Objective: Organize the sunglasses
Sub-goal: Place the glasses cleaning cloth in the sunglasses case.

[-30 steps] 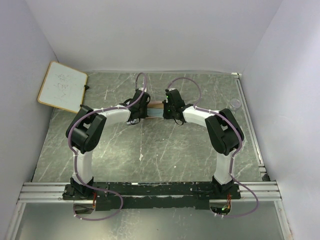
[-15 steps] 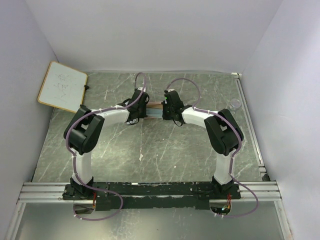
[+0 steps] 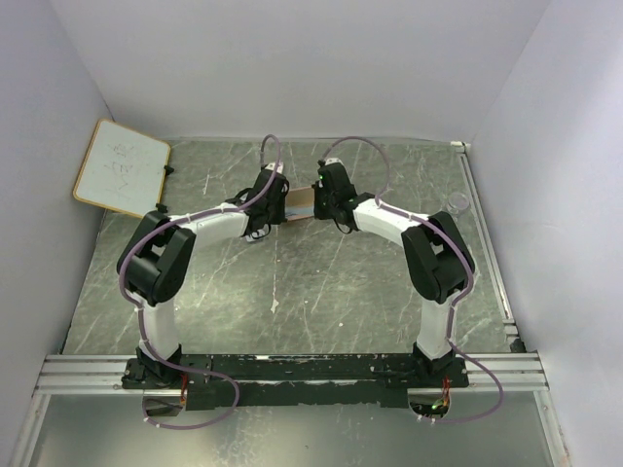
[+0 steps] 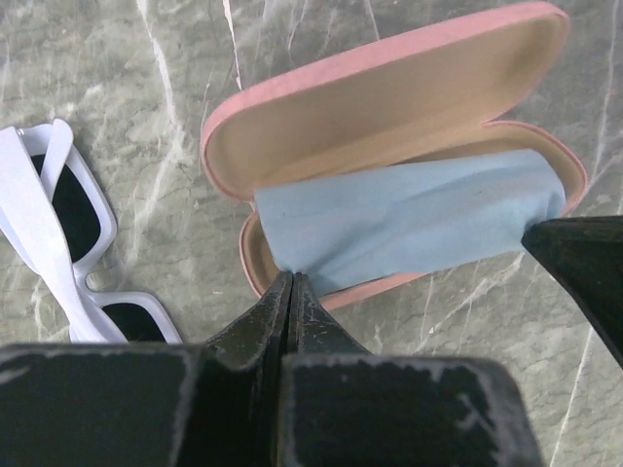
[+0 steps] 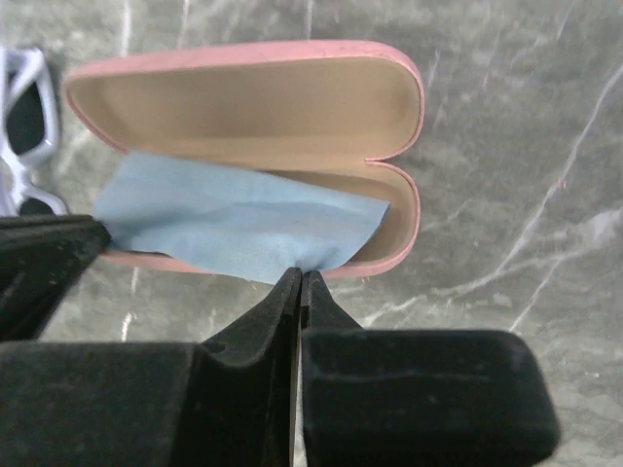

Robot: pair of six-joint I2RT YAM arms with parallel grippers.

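While the left tool (image 4: 290, 284) and right tool (image 5: 300, 280) each pinch shut on a corner of the blue cloth (image 4: 409, 219), it lies in the open pink case (image 4: 389, 97). The sunglasses (image 4: 39, 229) lie on the desk (image 4: 146, 78) beside the case. Both arms have risen a little higher than a second ago.

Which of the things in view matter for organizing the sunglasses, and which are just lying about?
Part of the job: sunglasses; open pink case; blue cloth lying in the case, pinched by the left hand and the right hand.
Lying about: whiteboard; small clear container.
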